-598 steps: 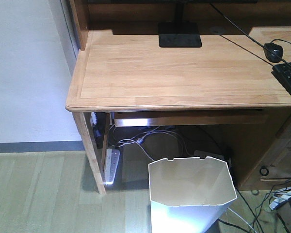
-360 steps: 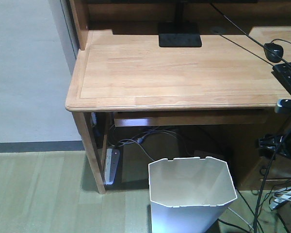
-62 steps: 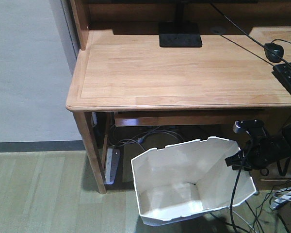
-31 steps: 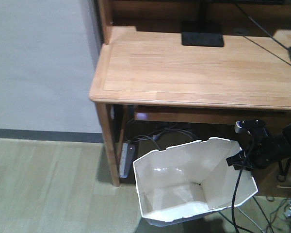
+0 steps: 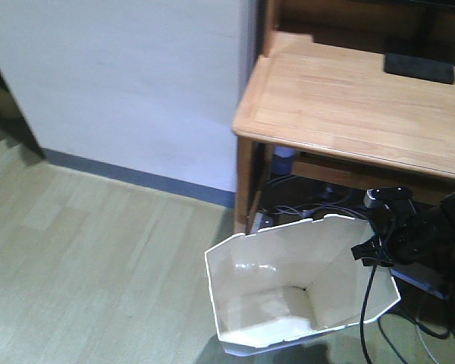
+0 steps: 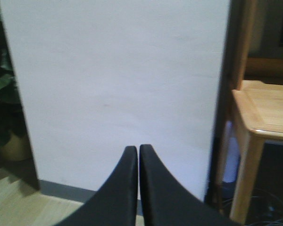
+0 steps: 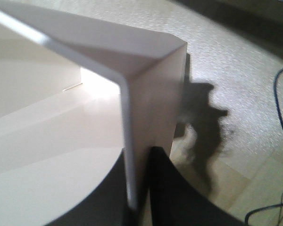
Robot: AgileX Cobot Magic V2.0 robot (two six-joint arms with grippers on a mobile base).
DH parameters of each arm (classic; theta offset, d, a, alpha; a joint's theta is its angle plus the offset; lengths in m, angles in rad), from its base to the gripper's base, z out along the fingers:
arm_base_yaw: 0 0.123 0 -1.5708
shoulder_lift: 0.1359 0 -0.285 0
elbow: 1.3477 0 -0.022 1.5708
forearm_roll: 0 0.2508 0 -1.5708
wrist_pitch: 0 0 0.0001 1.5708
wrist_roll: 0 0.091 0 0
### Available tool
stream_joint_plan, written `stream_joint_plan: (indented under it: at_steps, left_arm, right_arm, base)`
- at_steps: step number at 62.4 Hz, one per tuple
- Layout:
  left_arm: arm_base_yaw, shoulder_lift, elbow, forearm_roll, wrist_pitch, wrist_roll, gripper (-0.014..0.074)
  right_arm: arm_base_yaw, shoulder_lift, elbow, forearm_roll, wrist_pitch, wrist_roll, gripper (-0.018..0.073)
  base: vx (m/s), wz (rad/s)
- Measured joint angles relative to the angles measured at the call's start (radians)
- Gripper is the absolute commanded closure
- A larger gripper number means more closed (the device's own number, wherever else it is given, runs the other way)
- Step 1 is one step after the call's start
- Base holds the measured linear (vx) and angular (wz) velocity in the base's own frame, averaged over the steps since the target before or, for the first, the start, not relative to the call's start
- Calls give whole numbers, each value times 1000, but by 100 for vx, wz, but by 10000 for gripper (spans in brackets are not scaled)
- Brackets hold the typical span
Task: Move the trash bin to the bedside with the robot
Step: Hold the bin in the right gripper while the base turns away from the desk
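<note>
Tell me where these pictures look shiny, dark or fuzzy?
Right wrist view: bright glare inside the trash bin, a dark shadow on the floor beside it. Front view: shiny patch on the bin's inner wall. Left wrist view: the left gripper looks dark, soft-edged.

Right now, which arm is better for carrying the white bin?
Right. The right jaws are shut on the rim of the trash bin, holding it tilted. The left jaws are shut on nothing, facing the wall.

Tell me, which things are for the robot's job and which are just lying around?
For the job: trash bin; right claw pinching its rim.
Just there: wooden desk; cables under it; left claw, shut and empty.
</note>
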Motion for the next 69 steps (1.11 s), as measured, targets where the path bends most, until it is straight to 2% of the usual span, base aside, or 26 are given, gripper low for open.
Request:
stream_joint_plan:
  at_steps: [31,69]
  left_arm:
    - [0,0,0,0,0,0,602]
    - [0,0,0,0,0,0,602]
  right_arm:
    - [1,0,0,0,4,0,566]
    - [-1,0,0,-3,-8,0,566]
  base:
    - [-7,49]
    - [6,47]
